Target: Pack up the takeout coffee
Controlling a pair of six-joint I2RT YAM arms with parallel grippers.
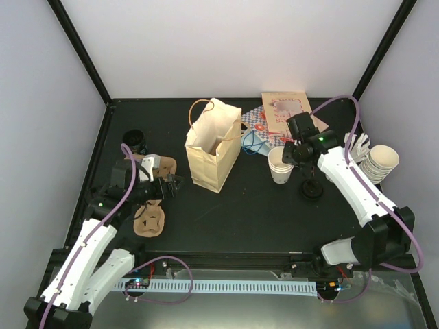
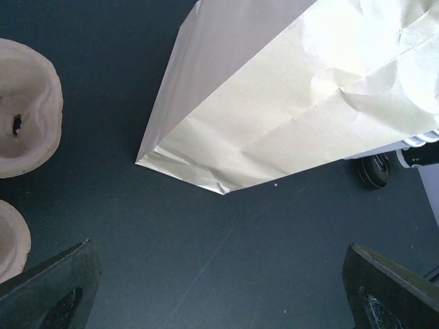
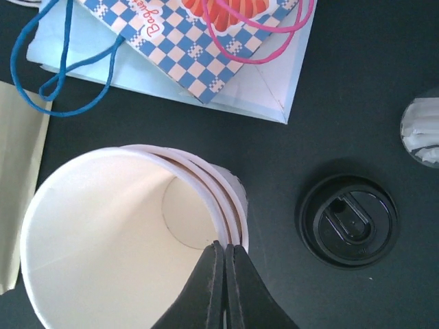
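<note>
No cup with a lid on shows. A few lidless cream cups, nested, are held up off the table right of the tan paper bag, which stands upright and open. My right gripper is above them; in the right wrist view the gripper is shut on the rim of the nested cups. A loose round black lid lies on the table beside them, and also shows in the right wrist view. My left gripper is open and empty, raised, left of the bag.
Brown cup carriers lie by the left arm, another behind it. A stack of cream cups stands at the right edge. Flat patterned gift bags lie behind the right gripper. A black round object sits far left.
</note>
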